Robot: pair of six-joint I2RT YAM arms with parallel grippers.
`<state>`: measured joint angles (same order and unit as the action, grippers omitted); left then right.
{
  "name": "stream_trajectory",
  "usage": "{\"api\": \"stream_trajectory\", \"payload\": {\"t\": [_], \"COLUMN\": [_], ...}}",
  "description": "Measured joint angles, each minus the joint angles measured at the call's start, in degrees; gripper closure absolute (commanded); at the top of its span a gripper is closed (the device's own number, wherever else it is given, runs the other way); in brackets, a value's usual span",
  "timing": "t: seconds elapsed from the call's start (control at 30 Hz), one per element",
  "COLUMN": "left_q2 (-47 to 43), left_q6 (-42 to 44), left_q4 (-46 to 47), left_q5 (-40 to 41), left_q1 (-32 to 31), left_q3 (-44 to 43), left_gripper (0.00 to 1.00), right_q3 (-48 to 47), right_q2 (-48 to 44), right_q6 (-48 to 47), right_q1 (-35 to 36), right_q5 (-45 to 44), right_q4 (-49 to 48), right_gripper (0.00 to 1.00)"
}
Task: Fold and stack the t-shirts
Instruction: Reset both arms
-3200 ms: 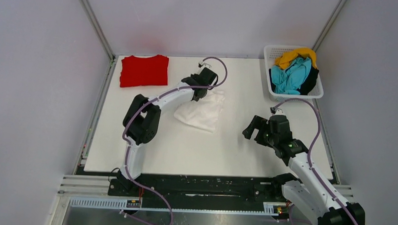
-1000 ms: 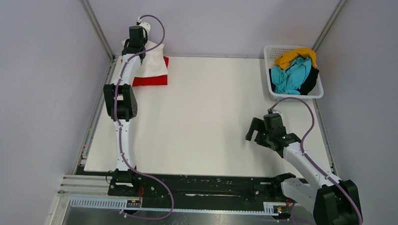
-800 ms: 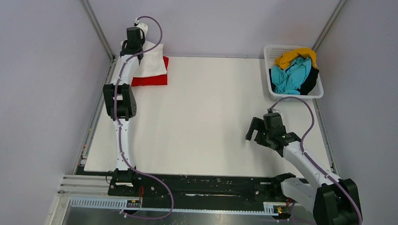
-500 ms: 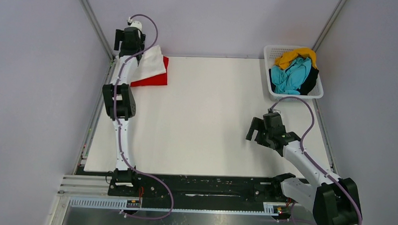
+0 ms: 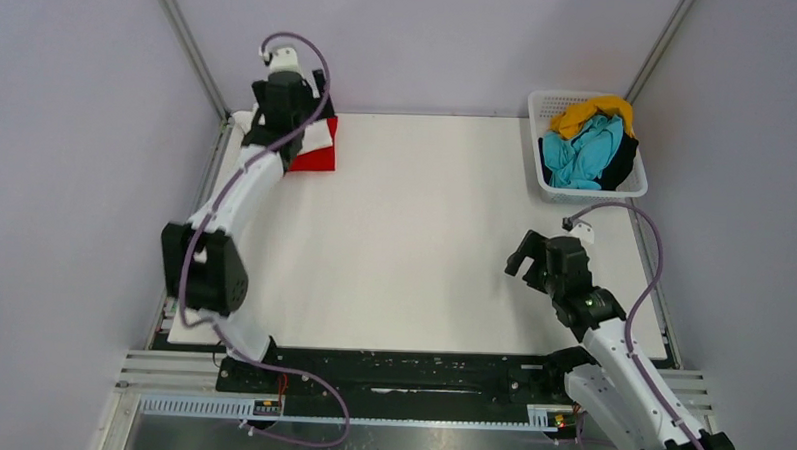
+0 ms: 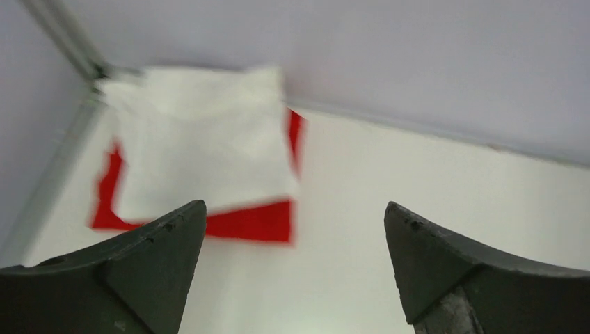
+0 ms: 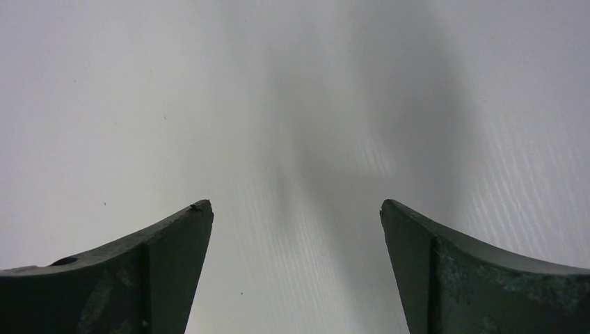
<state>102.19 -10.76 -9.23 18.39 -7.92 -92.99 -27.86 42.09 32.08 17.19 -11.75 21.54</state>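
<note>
White worktop [image 5: 424, 236] seen from above, with two robot arms bolted at its 6 o'clock edge. At 11 o'clock, in the far left corner, a folded white t-shirt [image 5: 324, 132] lies on a folded red t-shirt [image 5: 315, 160]. The left tool [image 5: 300, 110] hangs over them and hides most of the pile. At 1 o'clock, in the far right corner, a white lattice basket [image 5: 588, 195] holds three crumpled shirts: a yellow t-shirt [image 5: 586, 114], a teal t-shirt [image 5: 582, 156] and a black t-shirt [image 5: 625, 158]. The right tool [image 5: 529, 262] hovers above the worktop at about 4 o'clock, well apart from the pile and nearer the basket.

Left wrist camera, slightly blurred: the tool's jaws stand wide apart and hold nothing. Beyond them, toward 11 o'clock, the white t-shirt covers most of the red one. It sits pushed toward the corner, so red shows as a band along the near edge and as strips at both sides.

Right wrist camera: the jaws stand wide apart with nothing between them, only plain worktop below.

Two shirts appear stacked and three wait in the basket. The next reach probably goes to the basket. It lies at roughly 1 o'clock from the right tool and far across the worktop from the left tool, so the right arm is the nearer one. The basket's long side runs from 12 to 6 o'clock.
</note>
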Motion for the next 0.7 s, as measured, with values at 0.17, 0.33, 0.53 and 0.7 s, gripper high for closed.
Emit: {"api": "stream_trajectory", "payload": {"t": [0.17, 0.33, 0.53, 0.7], "left_q2": [-23.8, -37.33, -50.07, -60.41], "left_q6": [-10.84, -18.71, -24.46, -25.77], "left_q4": [5.18, 4.17, -5.31, -4.74], "left_q5": [-2.93, -3.15, 0.59, 4.85], "left_q1": [-14.14, -26.62, -28.13, -28.11], "left_q3": [27.04, 52.15, 61.61, 61.64], "left_gripper": [0.01, 0.01, 0.01, 0.01], "right_q3": [2.73, 5.33, 7.63, 7.82], "right_q2": [-5.03, -8.09, -10.62, -13.0], "right_q6": [0.46, 1.46, 2.95, 3.13], "right_q1": [0.0, 0.0, 0.0, 0.0], "right_q5": [-1.05, -1.16, -2.21, -3.87], "right_q4": [0.04, 0.79, 0.94, 0.96], "right_gripper": [0.01, 0.01, 0.01, 0.0]}}
